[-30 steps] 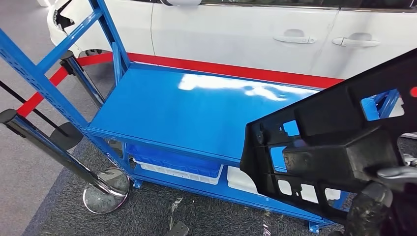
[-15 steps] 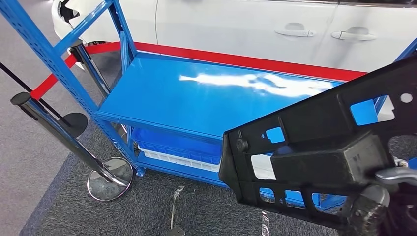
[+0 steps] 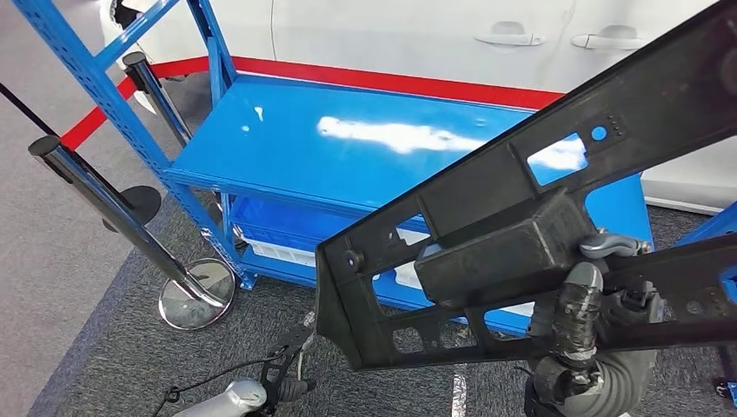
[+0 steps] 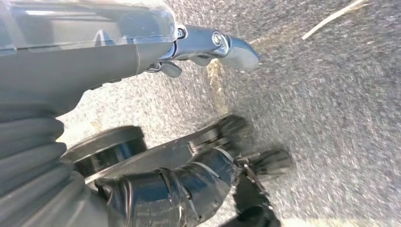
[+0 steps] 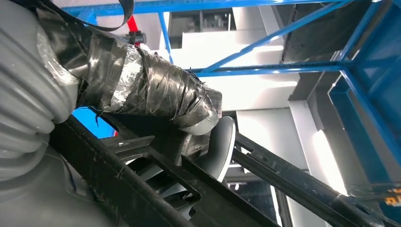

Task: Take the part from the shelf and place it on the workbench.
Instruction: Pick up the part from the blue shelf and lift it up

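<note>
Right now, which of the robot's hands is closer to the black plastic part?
Right. The right hand grips the black plastic part at its lower edge, below the blocky middle. The left hand hangs low over the grey carpet, apart from the part's near corner.

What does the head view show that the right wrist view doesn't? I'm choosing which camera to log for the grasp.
Head view alone: the blue shelf top, the white car, the chrome stanchion, the grey carpet, and the left robot hand low near the floor. Right wrist view alone: a close look at the taped thumb pressed on the part, with blue frame beams behind. Both: the black part held by the right robot hand.
</note>
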